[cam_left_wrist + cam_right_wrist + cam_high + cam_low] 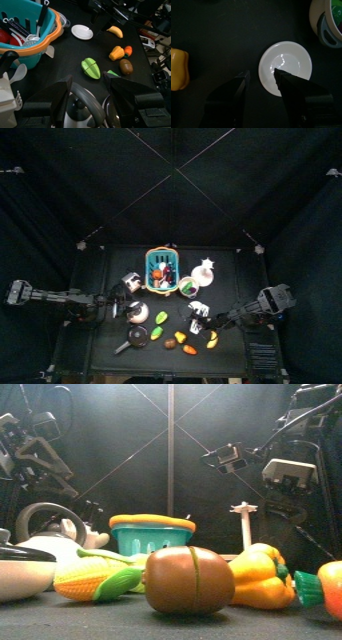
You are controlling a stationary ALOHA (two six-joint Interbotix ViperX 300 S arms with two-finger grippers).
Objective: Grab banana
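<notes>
The banana (115, 31) is small, yellow and curved. It lies on the black table beside a white plate (82, 31). In the top view the banana (211, 337) is just in front of my right gripper (201, 314). In the right wrist view the right gripper (262, 73) hangs open and empty over the plate (286, 61), with the yellow pepper (178, 70) off to one side. My left gripper (90, 80) is open and empty above a white kettle (83, 107), well short of the banana.
A teal basket with an orange rim (160, 263) stands at the back. A green piece (91, 67), a brown piece (125, 66) and a yellow pepper (117, 52) lie between the left gripper and the banana. Corn (94, 579) lies in front of the green piece.
</notes>
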